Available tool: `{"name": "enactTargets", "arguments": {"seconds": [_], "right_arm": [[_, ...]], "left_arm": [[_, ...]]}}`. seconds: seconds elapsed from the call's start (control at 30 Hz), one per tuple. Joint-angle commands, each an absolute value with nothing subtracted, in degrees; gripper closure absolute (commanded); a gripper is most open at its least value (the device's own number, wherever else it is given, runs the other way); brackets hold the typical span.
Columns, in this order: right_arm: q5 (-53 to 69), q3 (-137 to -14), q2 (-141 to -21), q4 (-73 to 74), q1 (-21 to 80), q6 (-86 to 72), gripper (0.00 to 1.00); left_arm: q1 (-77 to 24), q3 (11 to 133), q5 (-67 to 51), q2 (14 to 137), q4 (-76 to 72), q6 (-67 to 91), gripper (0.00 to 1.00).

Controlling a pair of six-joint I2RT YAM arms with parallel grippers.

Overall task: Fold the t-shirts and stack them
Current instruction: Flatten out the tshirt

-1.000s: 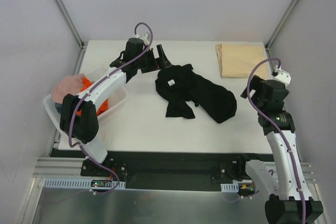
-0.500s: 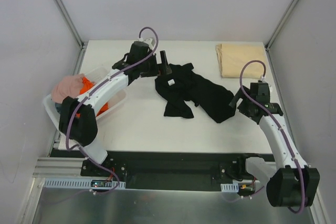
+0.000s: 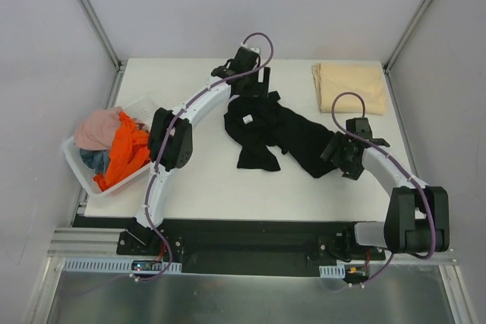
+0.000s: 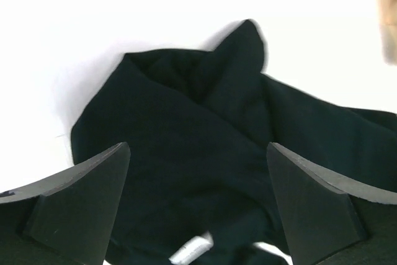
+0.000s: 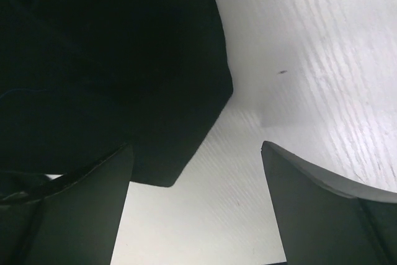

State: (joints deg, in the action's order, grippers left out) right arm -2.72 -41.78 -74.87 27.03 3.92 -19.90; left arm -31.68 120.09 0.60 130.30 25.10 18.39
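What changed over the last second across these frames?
The left claw swept right to above the far end of the black t-shirt; the right claw dropped left to its right end. Both are open, gripping nothing. The black t-shirt and tan t-shirt lie unmoved.

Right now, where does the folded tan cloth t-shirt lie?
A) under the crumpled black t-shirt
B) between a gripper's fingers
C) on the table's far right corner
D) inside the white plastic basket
C: the folded tan cloth t-shirt lies flat on the white table, far right corner, apart from the crumpled black t-shirt and white plastic basket.
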Motion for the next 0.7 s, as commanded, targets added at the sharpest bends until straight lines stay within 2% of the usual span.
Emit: {"name": "enactTargets", "arguments": {"seconds": [0.0,0.07,0.23,0.33,0.4,0.47,0.5,0.53,0.57,0.63,0.67], "right_arm": [[-3.6,-45.6,-79.2,25.0,5.3,-21.4,0.13],[-2.9,-46.5,-80.8,24.7,6.0,-21.0,0.19],[-3.0,-47.8,-85.2,24.0,7.4,-21.0,0.23],[-3.3,-48.5,-86.2,24.0,7.6,-21.2,0.25],[-3.8,-48.9,-87.0,23.7,7.8,-21.0,0.28],[-4.3,-49.0,-87.5,23.6,7.7,-20.8,0.38],[-4.5,-49.0,-87.8,23.6,7.7,-20.7,0.43],[-4.6,-49.2,-88.0,23.7,7.8,-20.5,0.49],[-4.7,-49.3,-88.2,23.6,7.8,-20.5,0.52],[-4.6,-49.4,-88.2,23.8,7.8,-20.3,0.59],[-4.9,-49.4,-88.0,23.8,7.9,-20.1,0.63]], "left_arm": [[-31.4,126.1,5.8,134.5,29.5,16.5,0.08],[-31.5,127.7,6.1,136.7,29.4,17.0,0.09],[-31.5,132.7,5.0,142.0,29.4,19.6,0.13],[-31.6,135.2,4.5,144.6,29.4,20.8,0.19],[-31.6,135.8,5.4,145.5,29.3,21.0,0.29],[-31.6,135.8,6.2,146.0,29.4,20.2,0.40],[-31.6,135.6,6.3,146.1,29.4,19.7,0.54],[-31.6,135.4,6.3,145.9,29.4,19.2,0.63],[-31.6,134.9,6.2,145.8,29.4,18.8,0.67],[-31.6,134.7,5.5,145.5,29.4,17.8,0.84],[-31.6,134.1,5.7,145.4,29.4,17.6,0.99]]}}
